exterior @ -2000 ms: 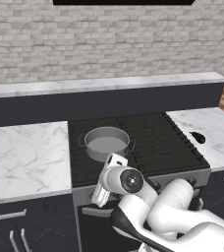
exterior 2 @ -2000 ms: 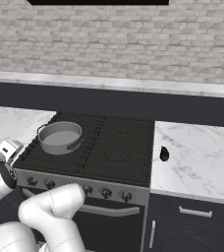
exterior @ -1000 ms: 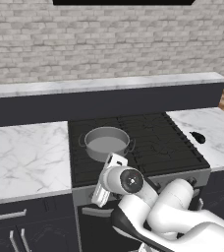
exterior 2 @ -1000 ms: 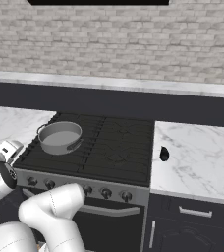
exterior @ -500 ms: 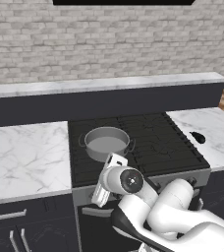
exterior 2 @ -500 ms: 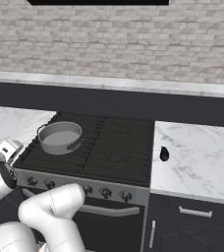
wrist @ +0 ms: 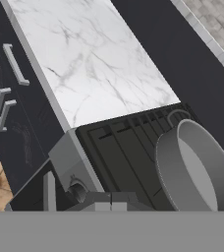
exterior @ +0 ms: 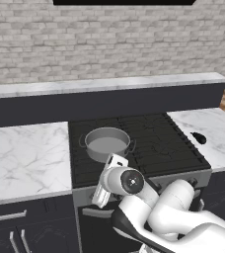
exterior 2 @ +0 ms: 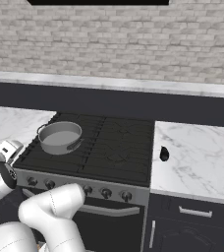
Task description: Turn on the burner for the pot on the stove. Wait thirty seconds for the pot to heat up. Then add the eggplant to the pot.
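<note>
Gripper [wrist: 110, 201] clenched, empty, hovering by knob [wrist: 77, 191] at stove [exterior: 134, 143] front. Eggplant [exterior 2: 164, 154] lying on right counter [exterior 2: 202, 157]; judging it light, glossy, slippery — gripping across its middle.

Robot arm [exterior: 173, 222], rendered: smooth glossy white shell made of rounded, tube-like links with bulbous elbows. A black band marks the seam between two links low in the left base view. The wrist link ends in a dark round cap [exterior: 132, 182] with a small pale centre; the same cap appears as a dark disc [exterior 2: 8, 173] at the left edge of the right base view. The hand [exterior: 108, 181] is a flat, boxy white-and-light-grey block with faint dark detailing.
</note>
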